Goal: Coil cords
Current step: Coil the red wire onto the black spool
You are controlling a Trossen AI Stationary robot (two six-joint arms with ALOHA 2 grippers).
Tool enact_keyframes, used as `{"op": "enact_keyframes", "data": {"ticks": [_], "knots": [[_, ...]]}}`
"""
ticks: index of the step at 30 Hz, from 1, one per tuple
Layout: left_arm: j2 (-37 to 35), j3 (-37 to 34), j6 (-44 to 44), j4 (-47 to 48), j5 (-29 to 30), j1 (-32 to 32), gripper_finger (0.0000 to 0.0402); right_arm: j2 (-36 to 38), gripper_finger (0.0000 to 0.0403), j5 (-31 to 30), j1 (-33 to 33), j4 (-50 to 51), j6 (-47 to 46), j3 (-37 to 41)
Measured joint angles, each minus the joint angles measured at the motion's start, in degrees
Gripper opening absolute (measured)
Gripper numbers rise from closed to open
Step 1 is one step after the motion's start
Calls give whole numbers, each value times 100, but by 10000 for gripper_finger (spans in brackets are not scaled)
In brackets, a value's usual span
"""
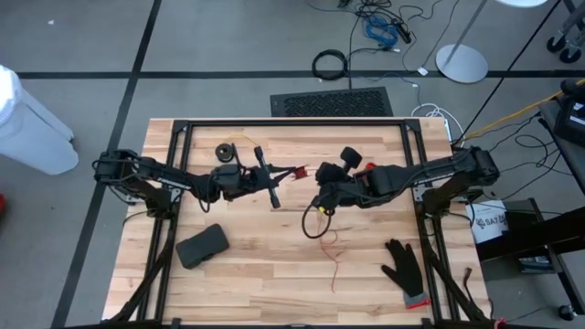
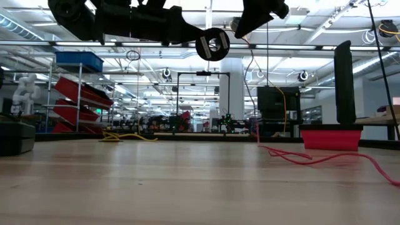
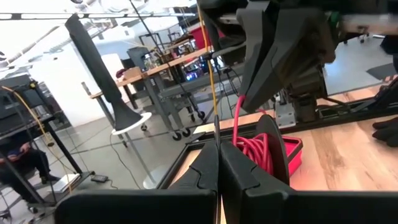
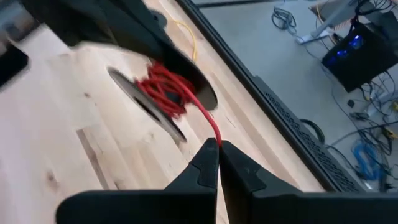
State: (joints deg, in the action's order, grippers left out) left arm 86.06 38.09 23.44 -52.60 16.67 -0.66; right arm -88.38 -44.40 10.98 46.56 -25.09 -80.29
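my right end effector point(image 4: 217, 144) clenched on thin red cord point(image 4: 208, 121), raised mid-desk, my left end effector point(image 3: 217, 163) pinched shut beside small black round spool point(image 3: 273, 146) wound with red cord, loose tail trailing over wooden desk point(image 1: 274, 265), yellow-tan cord's spool point(image 1: 223, 151) near far edge

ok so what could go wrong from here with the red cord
The right gripper pinches the red cord right beside the spool that the left gripper holds; a tug could pull turns off the rim. The loose tail trails across the table toward the near edge and might snag.
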Motion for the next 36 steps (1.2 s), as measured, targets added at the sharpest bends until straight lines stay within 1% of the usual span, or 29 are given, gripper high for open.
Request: {"op": "enact_keyframes", "data": {"ticks": [11,17,22,25,31,36], "knots": [[0,0,-22,-37,-167,47,0,-2,0,-67,-48,601,160,4],[2,0,-100,-31,-292,43,0,-4,0,-163,-141,625,81,283],[11,0,-214,-46,-378,42,0,-4,0,-180,-188,226,89,781],[11,-4,-221,-97,-391,43,0,-4,0,-195,-220,-176,213,1106],[11,-9,-496,-302,-511,19,0,0,0,-229,-304,-1276,544,1718],[11,-9,-517,-404,-535,14,0,0,0,-223,-350,-2326,936,2159]]}}
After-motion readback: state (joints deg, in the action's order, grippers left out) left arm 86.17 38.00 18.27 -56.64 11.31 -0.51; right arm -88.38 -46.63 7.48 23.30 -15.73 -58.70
